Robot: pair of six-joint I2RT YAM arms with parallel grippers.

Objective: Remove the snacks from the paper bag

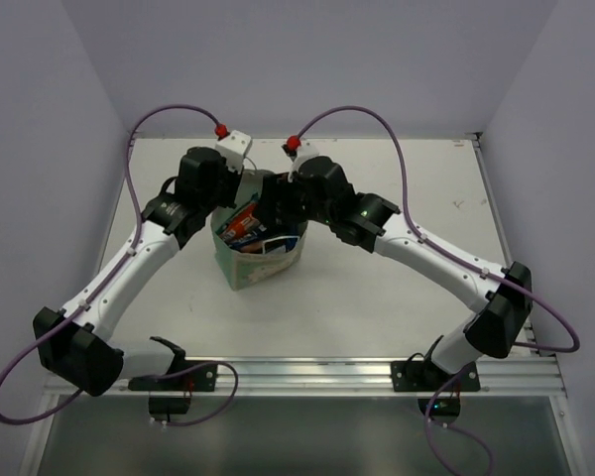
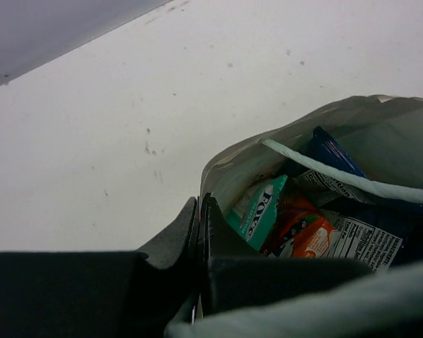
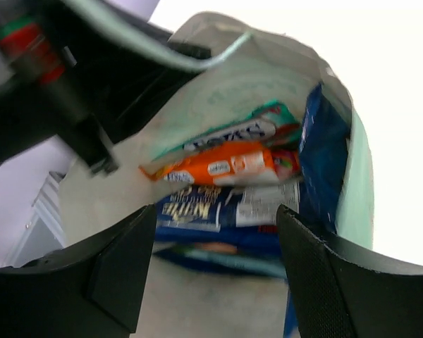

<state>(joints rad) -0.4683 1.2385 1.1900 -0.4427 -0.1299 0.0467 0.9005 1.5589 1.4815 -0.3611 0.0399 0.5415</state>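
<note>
White "FOX…" on teal packet (image 2: 257, 211); rest unreadable.

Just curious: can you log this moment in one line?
left end effector: shut on paper bag | right end effector: open, facing snack packets

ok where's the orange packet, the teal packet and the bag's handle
orange packet (image 3: 225, 165): right wrist view, middle of its orange face
teal packet (image 2: 257, 211): left wrist view, on its white lettering
paper bag handle (image 2: 352, 179): left wrist view, mid-span of the pale strip
</note>
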